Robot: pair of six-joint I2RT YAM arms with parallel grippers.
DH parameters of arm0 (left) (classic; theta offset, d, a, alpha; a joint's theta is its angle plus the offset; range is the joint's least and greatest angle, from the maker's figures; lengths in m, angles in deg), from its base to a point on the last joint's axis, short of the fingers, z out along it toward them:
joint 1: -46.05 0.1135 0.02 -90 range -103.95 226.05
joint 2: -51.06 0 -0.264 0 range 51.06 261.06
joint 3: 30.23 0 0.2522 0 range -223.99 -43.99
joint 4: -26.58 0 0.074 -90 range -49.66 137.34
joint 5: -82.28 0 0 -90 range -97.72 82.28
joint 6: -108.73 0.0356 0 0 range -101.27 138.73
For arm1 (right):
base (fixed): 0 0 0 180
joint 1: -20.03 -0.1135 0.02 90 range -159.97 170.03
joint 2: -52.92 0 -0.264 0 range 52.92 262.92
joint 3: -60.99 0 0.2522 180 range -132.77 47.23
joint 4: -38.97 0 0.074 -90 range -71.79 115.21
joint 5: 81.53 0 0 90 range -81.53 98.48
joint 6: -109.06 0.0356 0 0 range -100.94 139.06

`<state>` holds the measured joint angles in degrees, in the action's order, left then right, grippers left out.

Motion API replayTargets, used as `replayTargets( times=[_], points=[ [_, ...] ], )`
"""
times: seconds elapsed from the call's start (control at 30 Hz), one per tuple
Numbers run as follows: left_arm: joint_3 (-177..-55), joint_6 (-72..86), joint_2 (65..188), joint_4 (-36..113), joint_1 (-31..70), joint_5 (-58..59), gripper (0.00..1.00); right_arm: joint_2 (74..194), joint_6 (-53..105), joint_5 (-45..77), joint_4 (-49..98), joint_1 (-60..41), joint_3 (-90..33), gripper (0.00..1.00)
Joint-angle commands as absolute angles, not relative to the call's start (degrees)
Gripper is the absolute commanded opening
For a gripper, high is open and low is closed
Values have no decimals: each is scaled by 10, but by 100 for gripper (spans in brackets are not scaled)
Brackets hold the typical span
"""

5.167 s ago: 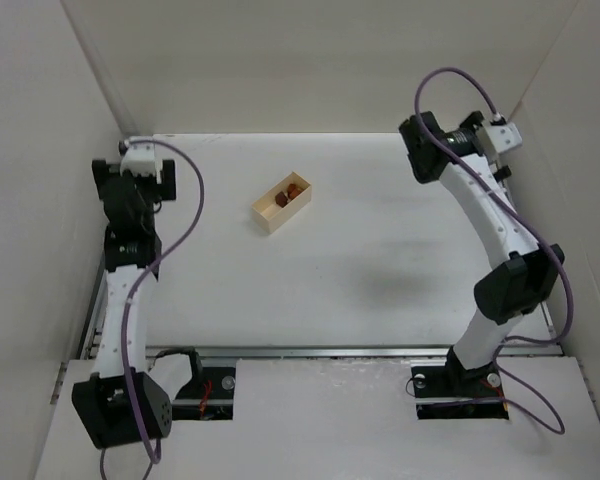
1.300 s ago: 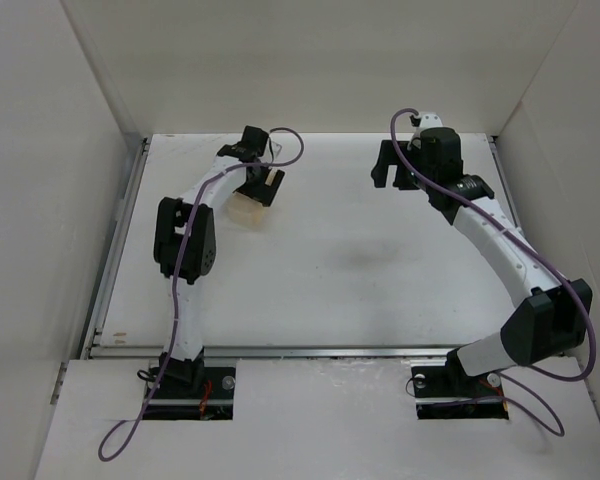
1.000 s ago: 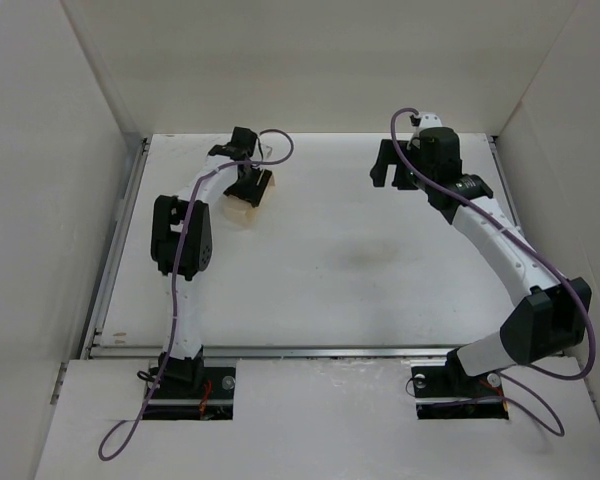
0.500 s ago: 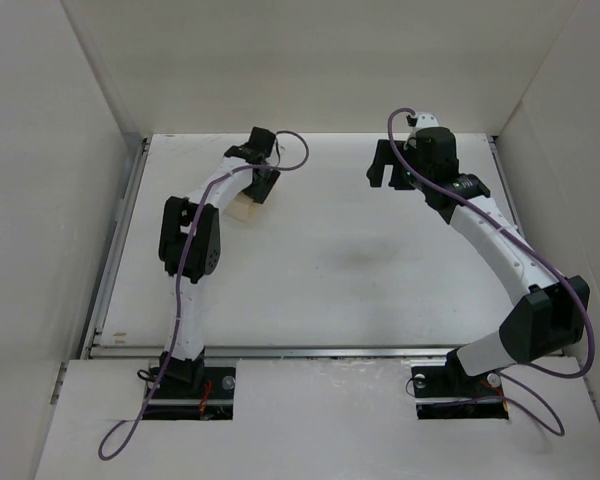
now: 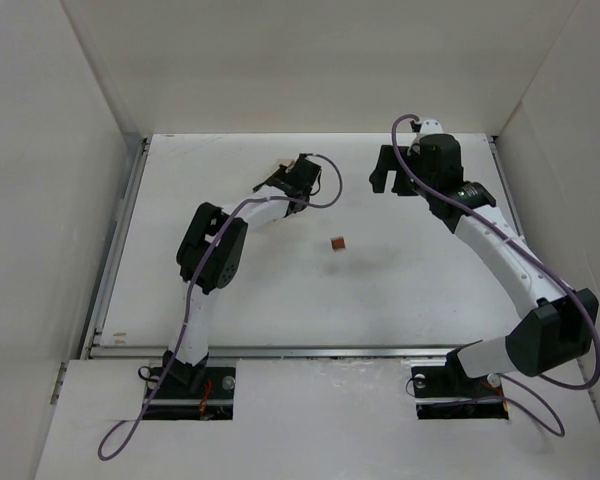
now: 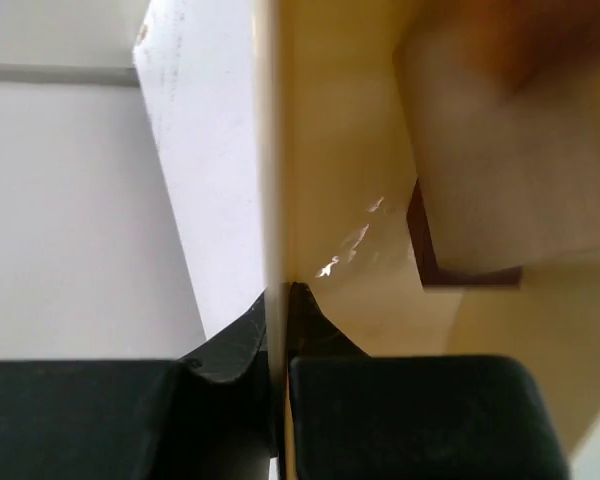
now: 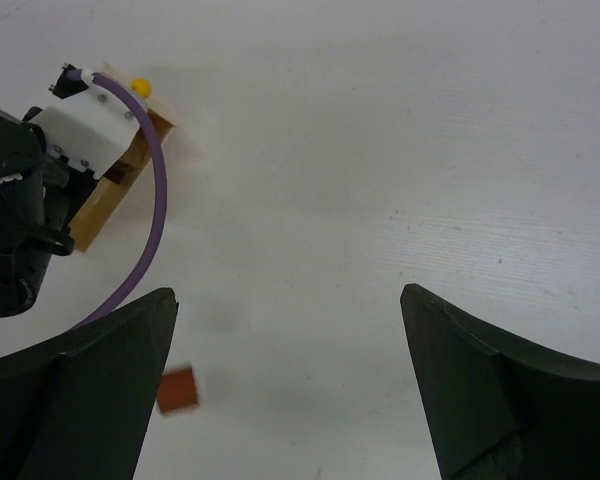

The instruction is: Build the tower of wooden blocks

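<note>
1. The left end effector (image 6: pixel 277 318) is clamped narrow on one thin side wall of the pale tray (image 6: pixel 330 200), one finger inside the wall and one outside. That edge grip looks chosen to let the arm lift and tip the whole tray rather than pick out single pieces.
2. The tan block (image 6: pixel 490 170) and a dark brown cube (image 6: pixel 420 245) sit inside the tray, the cube tucked against the block's lower edge. By my reading they have yet to be emptied out, so no tower has been started.
3. The reddish-orange cube (image 5: pixel 338 243) lies alone on the counter (image 5: pixel 400 290), well apart from the tray and between the two arms, where either could reach it.
4. The right end effector (image 7: pixel 288 292) hangs above the counter with its fingers spread wide and nothing between them. It seems to be waiting for loose blocks.
5. The left wrist view alone shows the pinch on the wall and the two blocks inside the tray. The top view hides most of the tray under the wrist.
6. The right wrist view shows the tray tilted in the left arm's grip, with the cube near its own left finger. Only the top view shows the layout of both arms.
</note>
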<state>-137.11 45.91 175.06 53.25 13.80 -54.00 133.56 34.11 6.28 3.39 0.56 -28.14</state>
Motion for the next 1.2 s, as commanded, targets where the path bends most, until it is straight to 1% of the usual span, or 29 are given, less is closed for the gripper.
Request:
replayTargets(
  times=[0.0, 0.3, 0.4, 0.47, 0.57, 0.67, 0.8, 0.93, 1.03, 1.07, 1.1, 1.17],
  points=[
    [-1355, 473, 1709, 475, 126, -623, 0, 1308, 348, 54, 58, 0, -270, 99],
    [-1337, 473, 1696, 476, 108, -618, 0, 1280, 348, 49, 58, 0, -252, 99],
    [-1353, 439, 1696, 534, 108, -570, 0, 1286, 348, 43, 58, 0, -246, 99],
    [-1372, 411, 1701, 589, 108, -513, 0, 1305, 360, 37, 27, 0, -246, 99],
    [-1379, 391, 1701, 626, 114, -476, 0, 1318, 360, 37, -8, 0, -253, 99],
    [-1386, 362, 1707, 661, 132, -435, 0, 1305, 373, 37, -23, -5, -229, 99],
    [-1386, 343, 1707, 671, 156, -404, 0, 1289, 401, 52, -44, -5, -219, 99],
    [-1380, 331, 1707, 677, 163, -390, 0, 1283, 424, 47, -99, -11, -219, 99],
    [-1380, 325, 1707, 687, 168, -376, 7, 1278, 461, 18, -156, -16, -213, 99],
    [-1380, 320, 1707, 687, 168, -376, 9, 1278, 475, 13, -195, -16, -213, 99],
    [-1380, 320, 1707, 687, 168, -369, 12, 1287, 488, 13, -216, -16, -213, 99],
    [-1380, 315, 1707, 687, 168, -363, 12, 1297, 524, 7, -256, -36, -213, 99]
  ],
)
